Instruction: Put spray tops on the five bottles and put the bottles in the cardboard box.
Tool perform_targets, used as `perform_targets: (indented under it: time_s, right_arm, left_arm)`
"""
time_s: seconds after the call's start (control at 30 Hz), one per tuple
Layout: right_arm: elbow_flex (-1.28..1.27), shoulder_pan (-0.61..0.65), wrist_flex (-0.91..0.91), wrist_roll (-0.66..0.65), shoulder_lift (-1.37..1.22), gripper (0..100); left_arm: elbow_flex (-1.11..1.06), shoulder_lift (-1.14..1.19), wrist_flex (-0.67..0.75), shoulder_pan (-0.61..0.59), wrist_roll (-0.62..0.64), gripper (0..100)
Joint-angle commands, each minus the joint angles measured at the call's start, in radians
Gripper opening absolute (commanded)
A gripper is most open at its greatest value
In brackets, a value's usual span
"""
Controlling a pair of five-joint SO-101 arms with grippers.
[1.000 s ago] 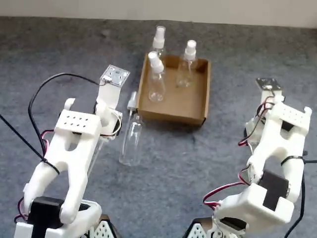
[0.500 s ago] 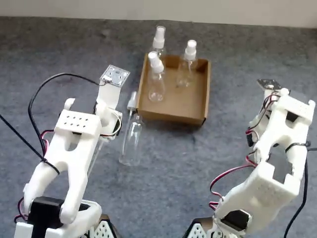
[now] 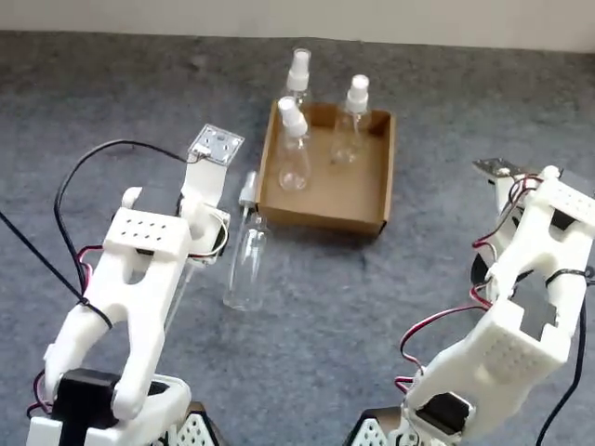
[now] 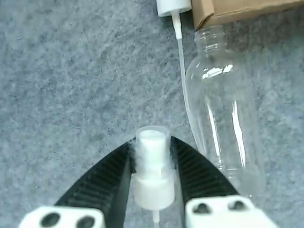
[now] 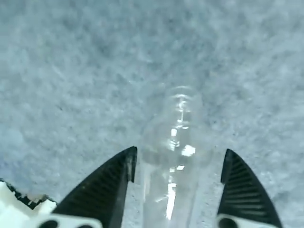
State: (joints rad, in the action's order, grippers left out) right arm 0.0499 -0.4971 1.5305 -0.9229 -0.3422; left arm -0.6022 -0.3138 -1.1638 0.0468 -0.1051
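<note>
1. My left gripper (image 4: 152,142) is clamped on a spray top (image 4: 153,178), with one black finger pressed to each side of its cap.
2. Just beside it, an open bottle (image 4: 225,118) lies on its side on the grey carpet (image 3: 112,93), neck toward the box. A loose spray top (image 4: 173,7) lies next to the neck, and its thin tube runs along the bottle's side (touching it, as far as I can judge).
3. The cardboard box (image 3: 358,200) sits at the far middle of the carpet. Three bottles with tops on stand upright inside: the left capped bottle (image 3: 294,153) by the left wall, the right capped bottle (image 3: 349,130) near the far wall and a rear capped bottle.
4. The rear capped bottle (image 3: 297,72) stands upright at the box's far left corner. It looks to be just inside the wall.
5. My right gripper (image 5: 179,153) has its fingers spread wide on either side of a clear topless bottle (image 5: 173,137). Neither finger touches it.
</note>
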Motion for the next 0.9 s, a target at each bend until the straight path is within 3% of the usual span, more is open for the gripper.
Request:
perform_targets:
  time_s: [0.0, 0.3, 0.6, 0.87]
  right_arm:
    - [0.054, -0.013, 0.01, -0.02, 0.008, 24.1]
    - [-0.042, 0.002, -0.124, -0.018, 0.01, 24.1]
    - [-0.079, 0.007, -0.131, -0.014, 0.013, 23.8]
    - [-0.056, 0.01, -0.124, 0.089, 0.033, 0.8]
  left_arm:
    - [0.002, -0.042, 0.023, 0.01, 0.005, 0]
    - [0.001, -0.042, 0.023, 0.008, 0.005, 0]
    - [0.001, -0.042, 0.023, 0.008, 0.005, 0]
    - [0.004, -0.048, 0.023, 0.007, 0.006, 0]
